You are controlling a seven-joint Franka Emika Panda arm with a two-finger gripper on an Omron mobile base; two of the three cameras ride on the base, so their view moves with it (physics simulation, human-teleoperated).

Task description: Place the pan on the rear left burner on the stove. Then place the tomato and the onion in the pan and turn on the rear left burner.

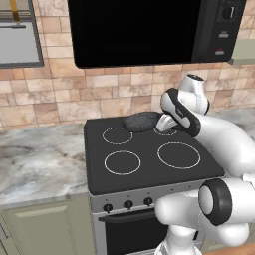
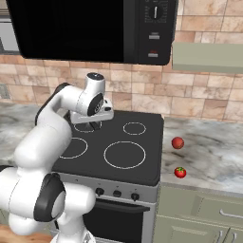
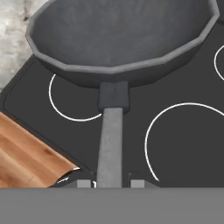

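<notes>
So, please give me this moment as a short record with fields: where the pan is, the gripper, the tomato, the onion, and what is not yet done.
pan: the pan is held by its handle above the back of the stove, between the two rear rings
gripper: the gripper is shut on the pan handle
rear left burner: the rear left burner is bare
tomato: the tomato lies on the counter right of the stove, near the front edge
onion: the onion lies on the same counter, behind the tomato
not yet done: pan not set down; nothing is in the pan
</notes>
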